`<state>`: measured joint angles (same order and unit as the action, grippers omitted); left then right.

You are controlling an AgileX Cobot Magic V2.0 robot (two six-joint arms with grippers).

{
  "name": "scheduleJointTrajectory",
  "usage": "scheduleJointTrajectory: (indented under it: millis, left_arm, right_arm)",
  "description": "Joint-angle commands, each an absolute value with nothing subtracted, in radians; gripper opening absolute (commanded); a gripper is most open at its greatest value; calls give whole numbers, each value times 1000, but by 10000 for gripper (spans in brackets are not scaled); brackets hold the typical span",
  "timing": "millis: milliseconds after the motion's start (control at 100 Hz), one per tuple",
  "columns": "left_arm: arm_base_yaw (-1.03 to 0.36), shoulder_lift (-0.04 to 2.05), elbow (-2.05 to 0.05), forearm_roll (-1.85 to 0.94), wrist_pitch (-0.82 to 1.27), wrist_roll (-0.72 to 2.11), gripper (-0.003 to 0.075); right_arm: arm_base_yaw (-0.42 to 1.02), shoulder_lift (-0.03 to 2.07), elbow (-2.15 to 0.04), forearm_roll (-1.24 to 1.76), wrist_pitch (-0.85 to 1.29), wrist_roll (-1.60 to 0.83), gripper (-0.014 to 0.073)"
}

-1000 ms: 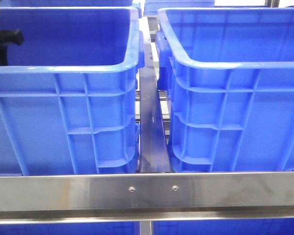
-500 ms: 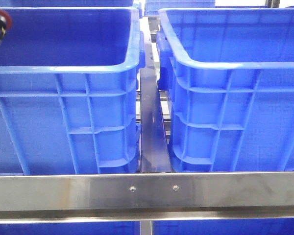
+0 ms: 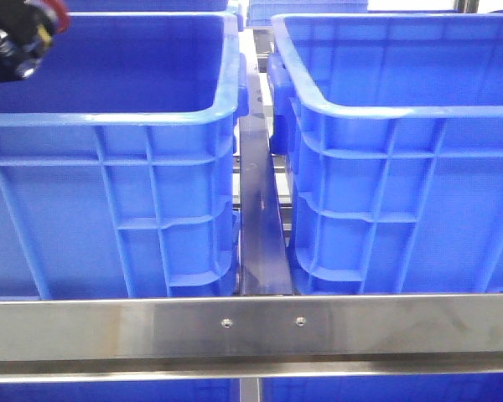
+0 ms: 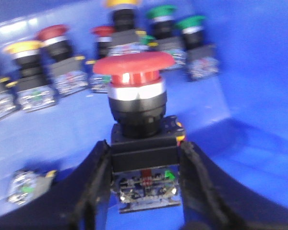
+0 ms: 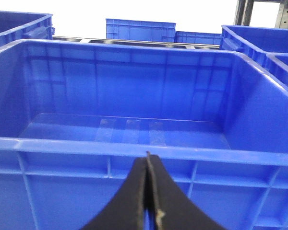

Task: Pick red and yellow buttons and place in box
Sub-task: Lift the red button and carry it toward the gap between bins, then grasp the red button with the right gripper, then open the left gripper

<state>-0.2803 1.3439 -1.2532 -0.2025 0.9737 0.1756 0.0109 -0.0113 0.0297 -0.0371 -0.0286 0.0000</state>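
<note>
Inside left crate, loose buttons, left tool gripping red button

An industrial sorting station: blue plastic crates on a steel rack, more crates behind.

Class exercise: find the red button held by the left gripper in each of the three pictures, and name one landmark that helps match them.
Front view: red button at the top left corner, in the left gripper.
Left wrist view: centre, body clamped between the fingers.
Right wrist view: not in it.
Shared landmark: blue crate, its floor behind the button.
</note>
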Motion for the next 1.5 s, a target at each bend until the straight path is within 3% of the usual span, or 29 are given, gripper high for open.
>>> scheduleJointTrajectory:
  millis: [0,400,750,990,1200,1320,1370,1490]
  left_arm:
    - [-343,1287,-1276,-236,893,183,-20]
    - [-670,1284,-1276,-323,746,388,-20]
    - [-740,1370,-1276,-319,731,388,-20]
    - [-740,1374,-1276,-319,735,388,-20]
    - [-738,1374,-1276,-319,738,388,-20]
    - [-738,1374,-1276,-319,738,388,-20]
    - [-738,1374,-1276,-319,738,388,-20]
    - [-738,1374,-1276,-319,738,388,-20]
  right_arm:
    - [11,-34,12,-35,-102,0,-68]
    - [11,-34,12,-35,-102,0,-68]
    - [13,-34,4,-35,-76,0,-68]
    - [13,3,-187,43,273,0,-68]
    - [13,163,-377,213,499,0,-60]
    - [13,283,-458,299,535,-16,76]
    - [13,324,-487,334,538,-31,188]
    - [13,417,-550,425,549,-66,549]
